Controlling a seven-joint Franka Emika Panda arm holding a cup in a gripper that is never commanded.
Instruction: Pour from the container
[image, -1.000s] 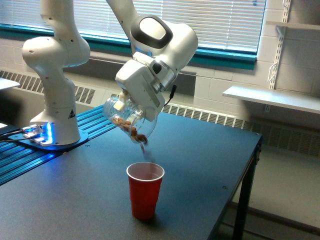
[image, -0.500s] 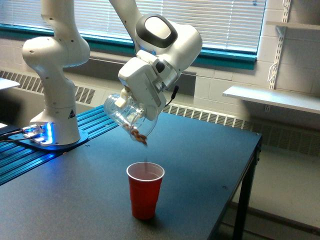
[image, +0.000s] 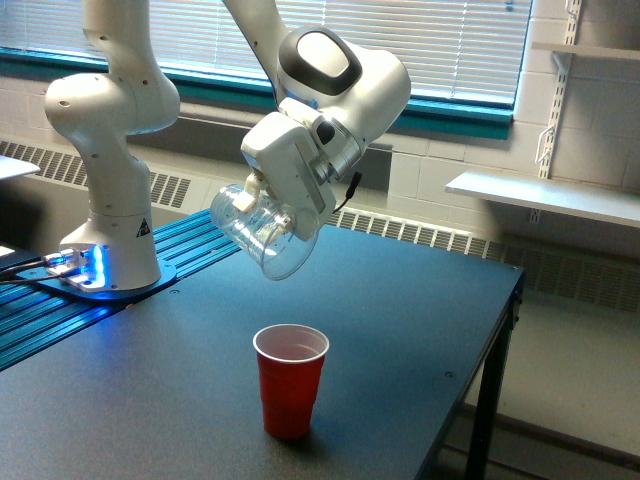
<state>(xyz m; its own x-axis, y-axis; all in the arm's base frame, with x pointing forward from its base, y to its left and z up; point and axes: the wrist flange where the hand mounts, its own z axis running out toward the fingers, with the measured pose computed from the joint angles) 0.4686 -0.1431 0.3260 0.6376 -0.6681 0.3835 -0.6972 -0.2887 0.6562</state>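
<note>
The container (image: 262, 232), clamped in the tool (image: 268, 205), now shows empty; contents have dropped toward the red cup (image: 290, 380). Pour complete.

The cup (image: 290, 392) is red, the container (image: 258, 232) clear, the arm (image: 330, 90) white, the table (image: 400, 330) dark grey.

Clear transparent plastic container (image: 262, 236) held tilted, mouth downward, above and slightly toward the exterior view's left of red plastic cup (image: 290, 379), upright on dark table (image: 400, 330). Well apart.
</note>
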